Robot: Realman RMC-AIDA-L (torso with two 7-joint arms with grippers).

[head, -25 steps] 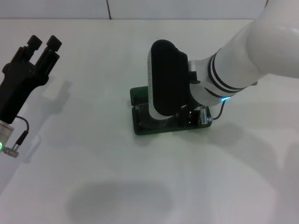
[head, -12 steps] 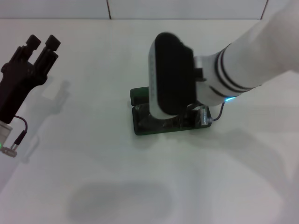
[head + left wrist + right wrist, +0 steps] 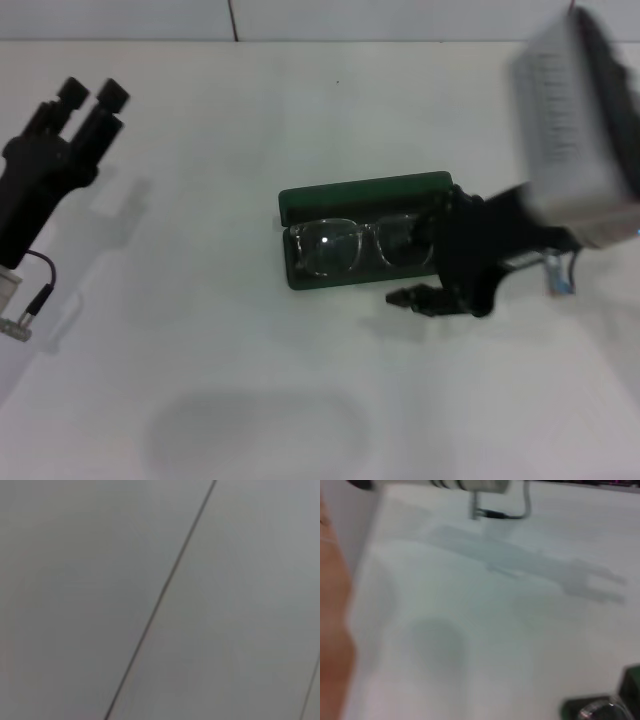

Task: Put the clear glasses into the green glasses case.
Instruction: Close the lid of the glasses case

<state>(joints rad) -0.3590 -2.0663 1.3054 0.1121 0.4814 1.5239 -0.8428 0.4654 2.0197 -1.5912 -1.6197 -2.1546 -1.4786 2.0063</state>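
my right gripper (image 3: 432, 297) has pulled back from the green glasses case (image 3: 362, 196). a second ago my forearm lay right over the case and hid most of it; now the arm is off to the right side and the gripper hangs just beside the case's right end, raised well over the surface (image 3: 200, 330). its fingers (image 3: 408, 298) point toward the near edge of the case and look spread apart with nothing between them, so i read it as released.

with my arm out of the way, the clear glasses (image 3: 362, 245) show plainly: they lie inside the open lower half of the case, lenses side by side along its length, the lid standing up behind them. in the right wrist view only a corner of the case and a glint of lens can be seen.

i judge the placing done; what may remain is closing the lid, if that is wanted.

my left gripper (image 3: 88, 98) is parked well apart at the far left, raised; i cannot tell its state.
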